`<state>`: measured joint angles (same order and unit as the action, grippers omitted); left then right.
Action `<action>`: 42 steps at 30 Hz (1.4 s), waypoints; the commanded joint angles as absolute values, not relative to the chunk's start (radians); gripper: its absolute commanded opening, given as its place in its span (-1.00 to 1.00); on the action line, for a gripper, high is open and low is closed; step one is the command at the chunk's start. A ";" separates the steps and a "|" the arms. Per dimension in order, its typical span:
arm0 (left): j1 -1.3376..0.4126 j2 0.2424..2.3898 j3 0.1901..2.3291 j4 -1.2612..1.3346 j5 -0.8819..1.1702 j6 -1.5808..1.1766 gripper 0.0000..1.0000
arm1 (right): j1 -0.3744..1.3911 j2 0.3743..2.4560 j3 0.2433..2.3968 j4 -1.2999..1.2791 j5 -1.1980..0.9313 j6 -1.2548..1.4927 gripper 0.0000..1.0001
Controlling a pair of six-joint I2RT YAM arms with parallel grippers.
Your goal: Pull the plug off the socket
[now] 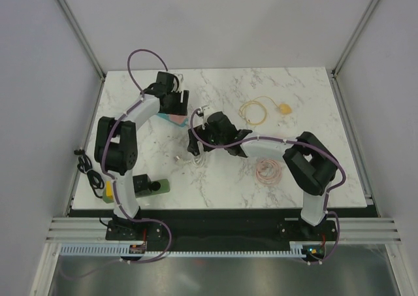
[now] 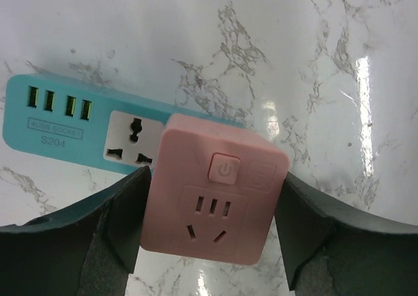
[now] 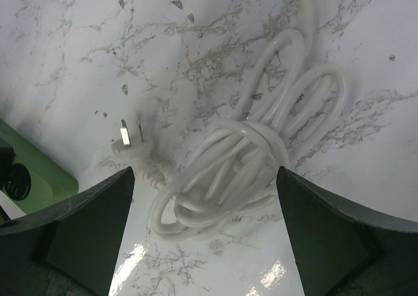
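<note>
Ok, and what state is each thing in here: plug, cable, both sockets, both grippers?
white plug: unplugged, lying on the table, prongs bare.
white cable: coiled in a bundle.
pink socket cube: outlets empty.
blue power strip: outlet and USB ports empty.
left gripper: jaws close against the cube's two sides; whether it grips is unclear.
right gripper: open above the cable, holding nothing.

- Left arm (image 1: pixel 140 110) and right arm (image 1: pixel 268 149): white links, bulky black joints.
- Purple cable (image 1: pixel 145 51) loops along each arm.
- Pincer fingers (image 2: pixel 85 244): dark wedges with grey foam pads.
</note>
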<state>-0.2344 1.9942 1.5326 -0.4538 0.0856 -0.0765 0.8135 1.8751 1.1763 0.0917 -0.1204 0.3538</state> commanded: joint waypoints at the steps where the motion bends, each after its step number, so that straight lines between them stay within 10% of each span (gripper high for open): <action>1: -0.328 1.954 1.502 -0.474 -0.038 -0.083 0.54 | 0.811 1.822 1.157 0.120 -0.080 0.338 0.96; 13: -0.374 1.948 1.496 -0.571 -0.012 -0.146 -0.33 | 0.747 1.824 1.135 0.117 -0.014 0.364 0.95; 16: -0.374 1.944 1.502 -0.578 -0.005 -0.124 -0.96 | 0.723 1.819 1.105 0.158 -0.018 0.391 0.76; 17: -0.374 1.937 1.499 -0.578 0.027 -0.117 -0.95 | 0.707 1.821 1.088 0.176 -0.059 0.400 0.36; 19: -0.374 1.928 1.494 -0.578 0.040 -0.104 -0.96 | 0.690 1.838 1.083 0.222 -0.121 0.422 0.18; 42: -0.379 1.867 1.470 -0.569 0.106 -0.060 -0.95 | 0.572 2.154 1.373 0.250 -0.506 0.439 -0.05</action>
<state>-0.3691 1.9209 1.4658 -0.5526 0.0593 -0.0875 0.5739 2.1265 1.3392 0.2016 -0.4236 0.4488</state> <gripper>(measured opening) 0.695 0.480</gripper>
